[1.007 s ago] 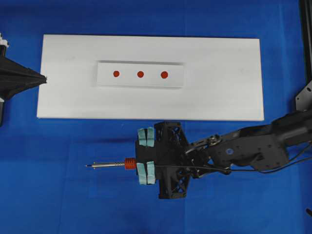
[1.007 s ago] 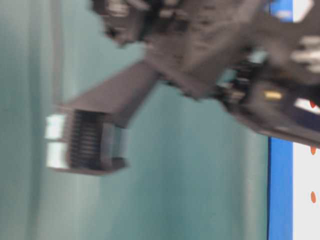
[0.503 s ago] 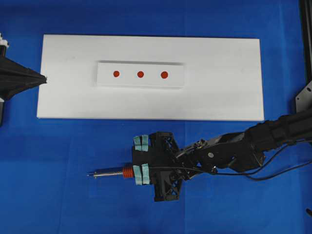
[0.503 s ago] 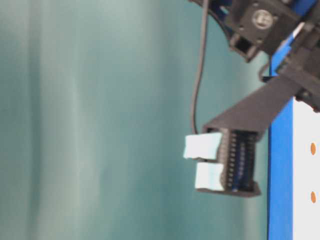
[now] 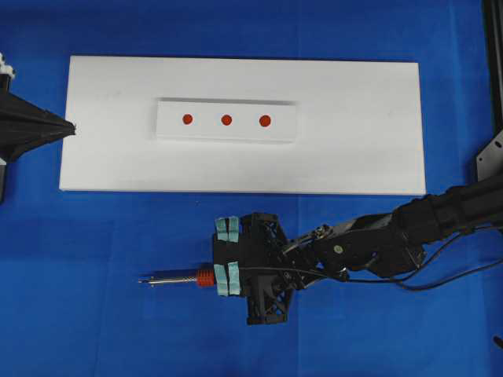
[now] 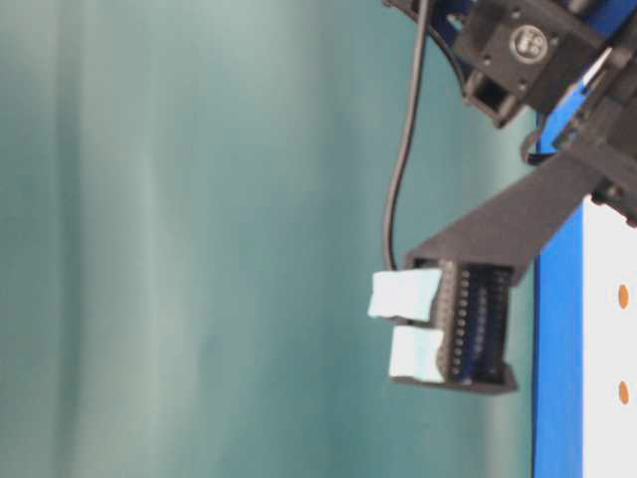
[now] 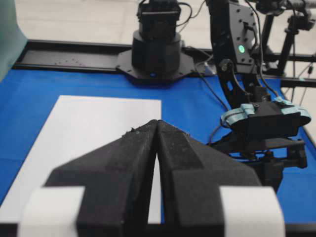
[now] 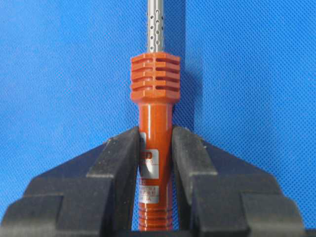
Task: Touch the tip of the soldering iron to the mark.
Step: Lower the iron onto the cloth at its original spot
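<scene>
The soldering iron lies level over the blue cloth in front of the white board, its silver shaft pointing left and the tip far from the board. My right gripper is shut on its red-orange handle, the jaws pressing both sides below the ribbed collar. The shaft runs off the top of the right wrist view, hiding the tip there. Three red marks sit in a row on a raised white strip. My left gripper is shut and empty at the board's left edge.
The white board spans the far half of the blue cloth. The right wrist camera's black cord trails right beside the right arm. The right arm's base and a black frame rail stand at the right side.
Over the last second my right gripper, still shut on the iron, came down toward the cloth and shifted slightly toward the front. The left gripper has not moved.
</scene>
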Controlling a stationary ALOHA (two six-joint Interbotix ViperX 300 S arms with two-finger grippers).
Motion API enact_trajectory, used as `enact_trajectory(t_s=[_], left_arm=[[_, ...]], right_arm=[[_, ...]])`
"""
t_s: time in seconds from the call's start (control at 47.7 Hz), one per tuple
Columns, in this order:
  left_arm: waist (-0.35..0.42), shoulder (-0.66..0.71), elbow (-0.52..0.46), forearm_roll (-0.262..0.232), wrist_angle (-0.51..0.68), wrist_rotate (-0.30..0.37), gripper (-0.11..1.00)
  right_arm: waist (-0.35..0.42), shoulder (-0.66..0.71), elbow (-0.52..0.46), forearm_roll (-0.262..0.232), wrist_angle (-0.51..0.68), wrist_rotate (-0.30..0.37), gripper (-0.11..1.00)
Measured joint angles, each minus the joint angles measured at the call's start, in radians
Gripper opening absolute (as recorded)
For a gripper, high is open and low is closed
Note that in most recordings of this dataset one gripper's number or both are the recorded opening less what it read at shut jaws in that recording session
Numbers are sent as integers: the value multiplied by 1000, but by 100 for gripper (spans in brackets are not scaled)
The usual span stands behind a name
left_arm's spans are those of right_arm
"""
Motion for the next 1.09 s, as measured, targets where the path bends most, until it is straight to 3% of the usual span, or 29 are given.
enact_trajectory(t_s=[0.273,0.336,0.545,0.608,0.713,1.09], left_arm=[[0,-5,-2,0,5,0,0],[0,-5,-2,2,5,0,0],[0,-6,-2,2,6,-2,0],[0,-5,-2,0,6,2,0],[0,-5,-2,2,6,3,0],[0,-6,-2,0,6,9,0]], right_arm=[[0,-2,-2,0,-2,0,9],[0,0,0,0,-2,3,22],[3,0,-3,2,2,5,83],[3,0,-5,2,9,5,93],[3,0,-9,2,28,5,89],[2,-40,-17,2,114,6,90]])
